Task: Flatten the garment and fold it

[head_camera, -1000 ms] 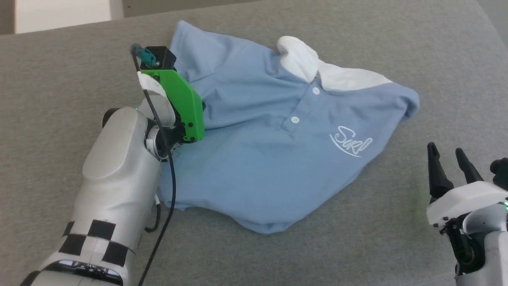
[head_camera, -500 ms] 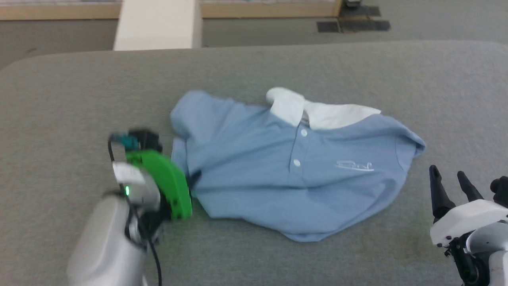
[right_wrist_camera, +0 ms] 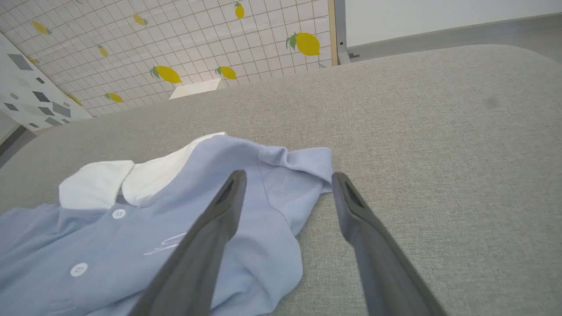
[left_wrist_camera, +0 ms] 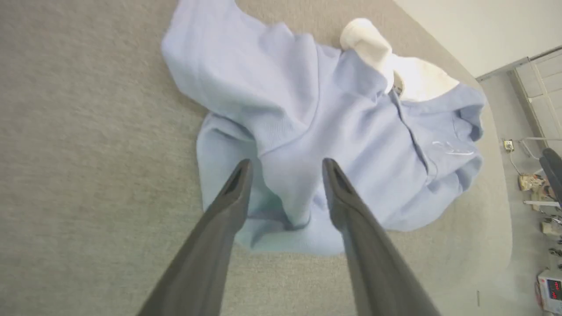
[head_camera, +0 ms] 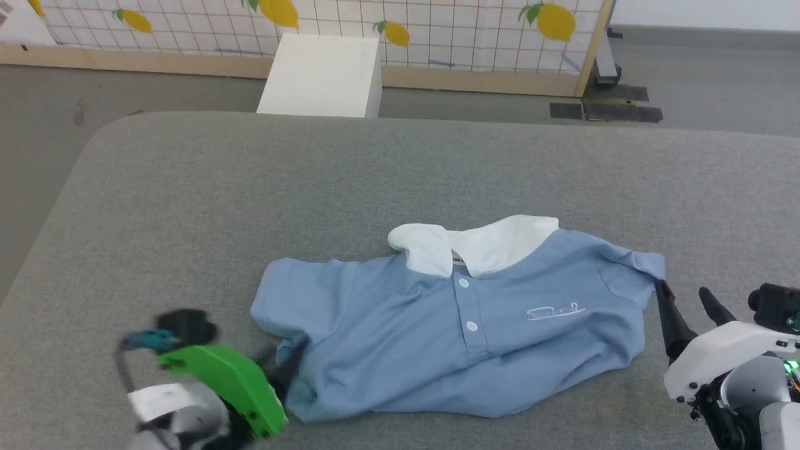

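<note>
blue garment (head_camera: 437, 337) lies rumpled; left gripper (left_wrist_camera: 286, 163) gapes over it, right gripper (right_wrist_camera: 288, 175) gapes beside.

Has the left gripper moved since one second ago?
Yes. The left gripper has drawn back toward the robot, farther from the grey table and its far edge.

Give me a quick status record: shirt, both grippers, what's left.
Shirt: front up on gray padded surface, collar on the far side, rumpled, not folded
Left gripper: open, over shirt's near left corner
Right gripper: open, by the sleeve on the robot's right, holding nothing
Remaining: flatten, then fold
</note>
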Controlling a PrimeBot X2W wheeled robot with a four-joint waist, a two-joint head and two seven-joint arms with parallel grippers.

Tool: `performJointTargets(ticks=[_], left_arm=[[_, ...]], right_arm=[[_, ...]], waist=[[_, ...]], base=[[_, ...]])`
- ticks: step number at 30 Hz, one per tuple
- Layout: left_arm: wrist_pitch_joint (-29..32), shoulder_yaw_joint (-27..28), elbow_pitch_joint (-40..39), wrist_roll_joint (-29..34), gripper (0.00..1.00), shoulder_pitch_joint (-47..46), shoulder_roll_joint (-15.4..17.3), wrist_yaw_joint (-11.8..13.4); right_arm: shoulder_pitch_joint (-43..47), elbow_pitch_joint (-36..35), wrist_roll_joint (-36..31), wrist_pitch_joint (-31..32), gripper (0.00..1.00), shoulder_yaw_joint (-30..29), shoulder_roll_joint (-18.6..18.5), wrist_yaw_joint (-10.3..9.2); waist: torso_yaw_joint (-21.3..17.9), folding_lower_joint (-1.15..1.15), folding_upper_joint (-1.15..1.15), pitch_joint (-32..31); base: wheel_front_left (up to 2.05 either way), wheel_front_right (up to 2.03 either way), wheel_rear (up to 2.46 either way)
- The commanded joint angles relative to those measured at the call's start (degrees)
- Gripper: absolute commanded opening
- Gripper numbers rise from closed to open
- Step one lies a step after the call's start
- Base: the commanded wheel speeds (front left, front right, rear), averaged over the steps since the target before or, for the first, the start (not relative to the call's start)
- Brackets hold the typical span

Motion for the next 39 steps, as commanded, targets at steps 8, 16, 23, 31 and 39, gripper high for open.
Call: performJointTargets(ticks=[8, 16, 23, 31, 39], left_arm=[[-30.4, 4.3, -2.6, 13.7, 1.00, -4.6, 0.2, -3.7], [-43.9, 2.5, 3.5, 20.9, 1.00, -6.7, -0.6, -4.0], [-44.9, 2.4, 6.2, 20.2, 1.00, -8.5, -1.9, -3.7], [-42.5, 2.2, 8.0, 19.1, 1.00, -9.1, -2.1, -3.0], [-22.5, -1.3, 9.6, 18.5, 1.00, -17.0, 1.0, -2.0]], right_arm=[[-5.3, 1.2, -6.7, 12.2, 1.00, 0.2, -1.7, -0.09], [-13.5, 7.2, -12.9, 21.1, 1.00, 2.6, -8.8, -0.09], [-16.6, 11.5, -12.5, 20.1, 1.00, 6.3, -10.6, -0.09], [-18.5, 13.5, -12.0, 14.4, 0.00, 4.4, -10.2, -0.09], [-15.9, 8.1, -9.6, 13.5, 0.00, 3.9, -9.8, -0.09]], waist=[[-0.1, 0.00, 0.00, 3.0], [1.6, 0.00, 0.00, 7.6], [3.1, 0.00, 0.00, 10.8], [3.3, 0.00, 0.00, 10.0], [2.7, 0.00, 0.00, 8.5]], base=[[0.00, 0.00, 0.00], [0.00, 0.00, 0.00], [0.00, 0.00, 0.00], [0.00, 0.00, 0.00], [0.00, 0.00, 0.00]])
